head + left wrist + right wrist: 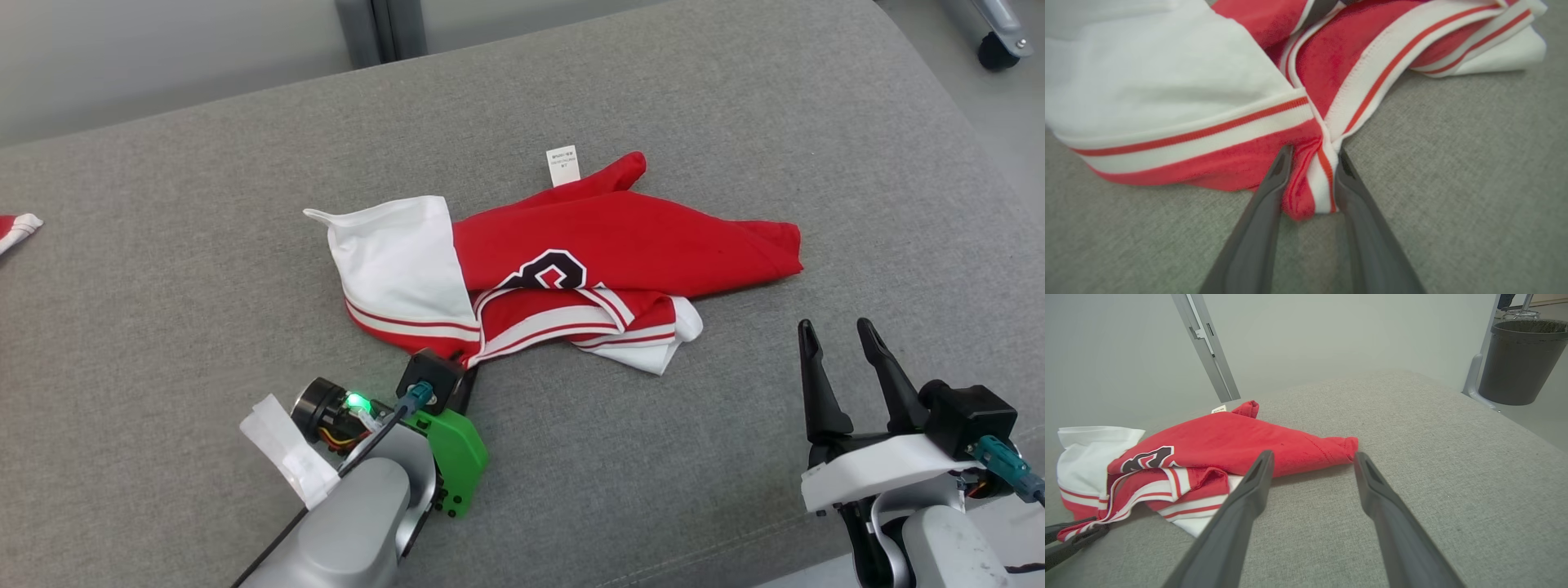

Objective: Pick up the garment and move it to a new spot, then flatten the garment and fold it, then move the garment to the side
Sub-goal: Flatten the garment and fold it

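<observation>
Left gripper (1313,152), nearest the lens in the left wrist view: its two dark fingers are drawn in on a bunched fold of striped hem at the near edge of the jersey (620,237). Cloth touches both inner faces, so the pinch appears made. Right gripper (836,328): jaws wide apart, holding nothing, poised over the grey cushion (735,106) to the right of the jersey and apart from it.

Position: the jersey, red with white panels, red-and-white trim and a black emblem, lies crumpled and partly folded over itself near the middle of the cushion.

Handling, as judged: a light, limp knit that will drape and slide over itself, with nothing fragile about it. Lifted from one point it is likely to hang in a rope. Hems, seams and corners are the sound places to hold, and the doubled striped hem gives more bite than a single layer.

Orientation: the long axis runs across the head view, with the white panel at the robot's left and the tapering red end at its right. A care label (563,164) projects from the far edge.
</observation>
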Motion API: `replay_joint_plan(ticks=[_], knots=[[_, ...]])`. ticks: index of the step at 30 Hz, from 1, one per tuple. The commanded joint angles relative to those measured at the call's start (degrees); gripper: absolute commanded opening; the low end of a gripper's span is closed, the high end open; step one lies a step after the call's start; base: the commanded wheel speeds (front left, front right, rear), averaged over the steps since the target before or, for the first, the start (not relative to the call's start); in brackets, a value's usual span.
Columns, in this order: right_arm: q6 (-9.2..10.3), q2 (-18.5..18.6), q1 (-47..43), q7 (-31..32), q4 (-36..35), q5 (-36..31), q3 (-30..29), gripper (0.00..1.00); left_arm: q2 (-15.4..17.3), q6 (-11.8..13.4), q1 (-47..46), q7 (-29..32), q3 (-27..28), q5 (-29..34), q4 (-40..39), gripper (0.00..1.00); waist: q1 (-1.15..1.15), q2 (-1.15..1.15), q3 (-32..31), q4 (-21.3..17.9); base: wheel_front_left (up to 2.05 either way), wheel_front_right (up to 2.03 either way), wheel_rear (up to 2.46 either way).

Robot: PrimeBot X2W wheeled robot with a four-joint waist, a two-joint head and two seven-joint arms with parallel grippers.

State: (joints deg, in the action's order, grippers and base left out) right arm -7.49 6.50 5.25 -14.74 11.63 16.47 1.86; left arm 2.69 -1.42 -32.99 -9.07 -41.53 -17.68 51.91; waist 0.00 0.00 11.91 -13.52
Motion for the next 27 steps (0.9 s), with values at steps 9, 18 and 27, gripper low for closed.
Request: replay_joint_plan(ticks=[9,18,27], knots=[[0.0,0.3,-1.3,-0.4,-0.3,-0.7,-1.4,1.0,2.4,2.2,-5.8,-4.8,1.7,-3.0,2.2,0.0,0.0,0.0,-2.1,3.5,0.0,0.0,0.0],[0.0,0.4,-0.7,-0.4,-1.2,-0.9,-0.7,1.0,16.2,3.1,-13.7,-5.1,7.2,-3.6,0.7,0.0,0.0,0.0,-1.6,3.5,0.0,0.0,0.0],[0.0,1.0,-0.4,-0.5,-0.5,-0.1,-0.6,1.0,22.1,2.3,-14.2,-3.7,9.5,-5.8,4.2,1.0,0.0,0.0,-0.1,1.1,0.0,0.0,0.0]])
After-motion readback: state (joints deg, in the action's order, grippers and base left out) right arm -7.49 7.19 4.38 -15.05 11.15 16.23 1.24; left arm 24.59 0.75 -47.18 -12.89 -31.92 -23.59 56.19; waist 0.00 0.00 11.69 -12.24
